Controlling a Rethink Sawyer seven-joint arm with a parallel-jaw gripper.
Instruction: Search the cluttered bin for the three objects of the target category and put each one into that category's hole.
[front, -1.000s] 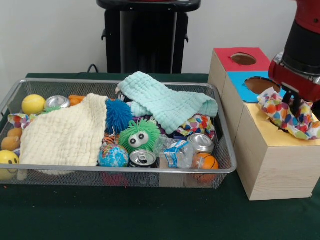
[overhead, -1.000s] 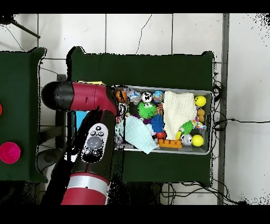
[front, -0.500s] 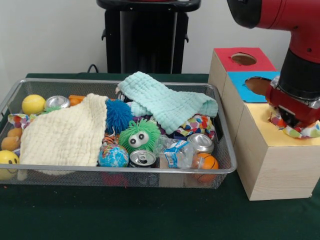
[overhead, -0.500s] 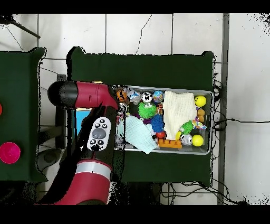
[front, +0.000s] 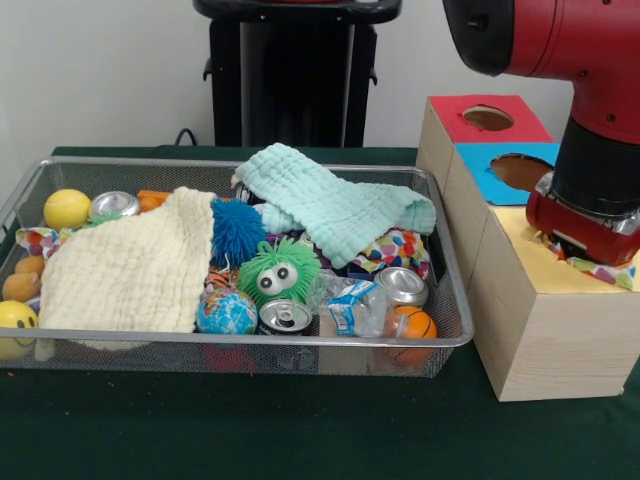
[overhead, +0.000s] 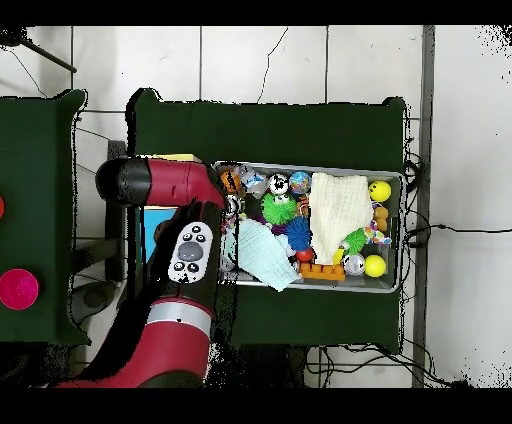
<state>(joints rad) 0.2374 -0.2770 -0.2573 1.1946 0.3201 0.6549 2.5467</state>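
The red and black arm (front: 590, 110) is reaching down over the wooden box (front: 545, 320) standing at the right end of the green table (front: 300, 430), and its wrist is covering the yellow-topped compartment at the box's near end. The gripper (front: 578, 245) is sitting low against that top, apparently pressed into the hole; whether its jaws are apart or together cannot be told, since the wrist housing is hiding them. A corner of a multicoloured patterned cloth (front: 607, 271) is showing just beside the gripper on the yellow top, so the item is judged to be partly pushed into the hole, not fully through. The wire bin (front: 250, 343) is occupying the table's left and middle, holding a cream cloth (front: 125, 270) along its left side, a mint cloth (front: 330, 205) across its back right, and a second patterned cloth (front: 395, 247) under the mint one near the right wall. These cloths are judged light, limp and non-fragile; they will drape and snag, so pinching a raised fold near the middle is advisable, avoiding trailing edges.
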